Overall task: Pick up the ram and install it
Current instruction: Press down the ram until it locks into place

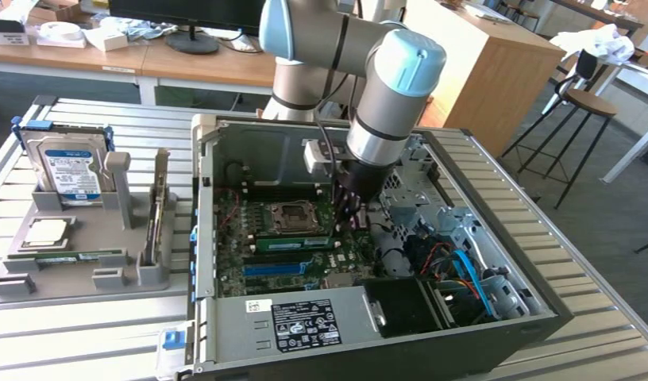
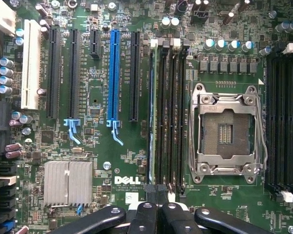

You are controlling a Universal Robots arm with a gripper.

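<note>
Your hand point(image 1: 351, 208) is down inside the open computer case point(image 1: 302, 321), low over the motherboard. Its fingers are pressed together and pinch nothing. The closed tips sit at one end of the ram point(image 2: 151, 112), which stands edge-up in the memory slot farthest from the CPU socket point(image 2: 227, 129). That looks like a posture for pushing the stick home rather than carrying it, though you cannot tell whether the tips touch it. The exterior view shows that ram as a single green strip lying along the board just beside the hand. Count one stick in the board, two banks of black memory slots flanking the one socket, one blue expansion slot point(image 2: 113, 73) and one white slot point(image 2: 31, 63). One hard drive point(image 1: 70, 167) stands upright in the grey holder point(image 1: 48, 290) on the worktop point(image 1: 91, 333), parked well apart from the case.
</note>
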